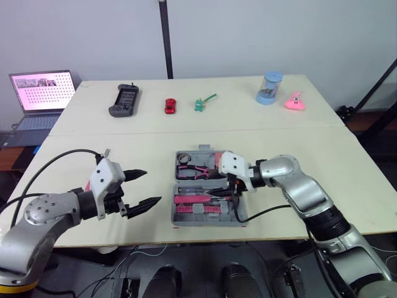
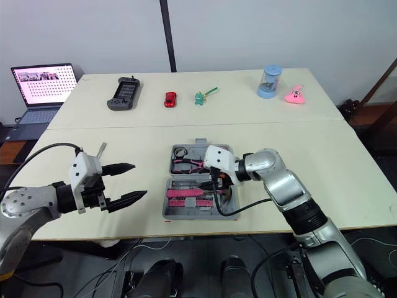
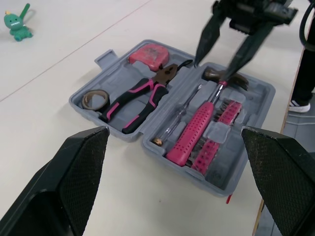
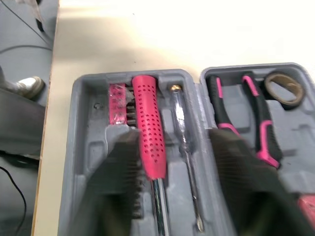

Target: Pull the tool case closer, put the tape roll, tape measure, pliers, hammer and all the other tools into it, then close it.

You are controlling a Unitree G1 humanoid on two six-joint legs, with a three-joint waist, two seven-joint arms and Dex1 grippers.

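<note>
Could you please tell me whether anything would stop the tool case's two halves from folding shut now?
Yes: the right gripper hangs open over the hammer, inside the open tool case, so it stands between the halves. Nothing else visible blocks them.

open tool case (image 3: 106,61) holds tape roll (image 3: 96,100), pliers (image 3: 138,101), tape measure (image 3: 149,54) and hammer (image 3: 197,132); right gripper (image 3: 214,67), fingers apart, above hammer.

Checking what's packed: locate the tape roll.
In the left eye view, the tape roll lies in the open tool case's far left corner, beside the pliers.
</note>
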